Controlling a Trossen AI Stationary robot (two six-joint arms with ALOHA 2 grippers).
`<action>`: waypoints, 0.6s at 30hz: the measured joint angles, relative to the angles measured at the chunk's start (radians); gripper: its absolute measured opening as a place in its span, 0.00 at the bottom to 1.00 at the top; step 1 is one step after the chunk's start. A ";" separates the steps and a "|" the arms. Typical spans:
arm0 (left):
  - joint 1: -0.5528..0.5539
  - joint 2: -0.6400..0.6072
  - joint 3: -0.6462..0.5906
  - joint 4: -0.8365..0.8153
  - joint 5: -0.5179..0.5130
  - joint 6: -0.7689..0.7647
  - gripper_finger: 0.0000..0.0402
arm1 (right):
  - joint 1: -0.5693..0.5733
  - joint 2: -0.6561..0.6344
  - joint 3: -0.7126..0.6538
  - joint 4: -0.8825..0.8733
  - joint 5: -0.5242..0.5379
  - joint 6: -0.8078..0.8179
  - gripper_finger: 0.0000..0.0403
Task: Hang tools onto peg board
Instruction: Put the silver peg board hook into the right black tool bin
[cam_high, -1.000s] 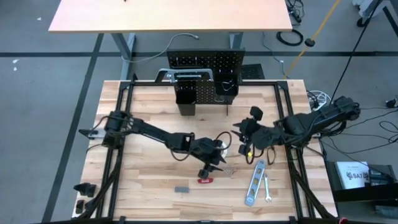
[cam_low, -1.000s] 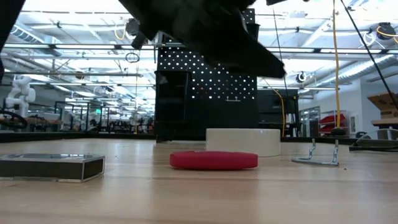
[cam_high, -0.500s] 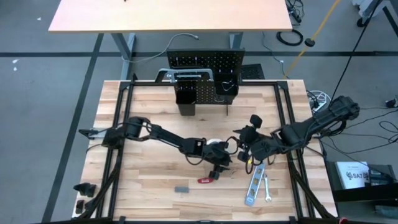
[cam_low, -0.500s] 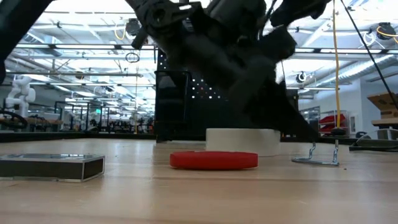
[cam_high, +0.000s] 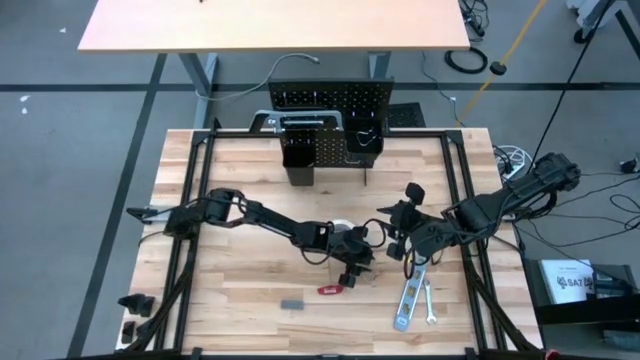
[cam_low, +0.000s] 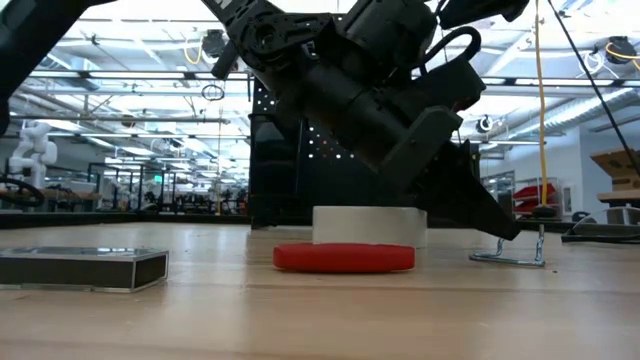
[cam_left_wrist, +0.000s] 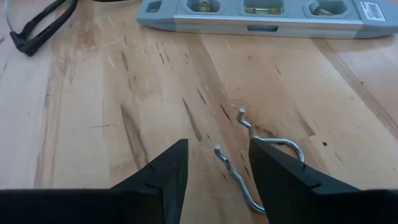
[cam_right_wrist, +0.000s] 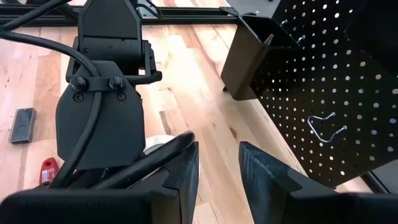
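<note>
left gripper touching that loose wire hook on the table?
Apart. The left wrist view shows the wire hook lying on the wood between the open fingers of the left gripper, bare table visible on both sides.

Two matte black jointed arms, black cables looped along links. Left gripper (cam_left_wrist: 214, 180) has wedge-shaped black fingers; flat black wrist plate, round screws, upper left of right wrist view.

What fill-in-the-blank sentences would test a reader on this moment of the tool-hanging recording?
1. The left gripper hovers over a bent wire ____ lying on the table.
2. The silver level lies on the table beside a small ____.
3. The flat red tool lies in front of the white ____ roll.
4. The peg board stands at the table's ____ edge.

Missing words: hook; wrench; tape; far
</note>
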 joint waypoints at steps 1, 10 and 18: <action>0.000 0.000 0.000 0.000 0.000 0.000 0.41 | 0.000 0.000 0.000 0.000 0.000 0.000 0.27; 0.000 0.000 0.000 0.000 0.002 0.000 0.23 | 0.000 0.000 0.000 0.000 -0.003 0.006 0.27; 0.000 0.000 0.000 0.018 0.014 0.000 0.15 | 0.000 0.000 0.001 0.002 -0.002 0.007 0.27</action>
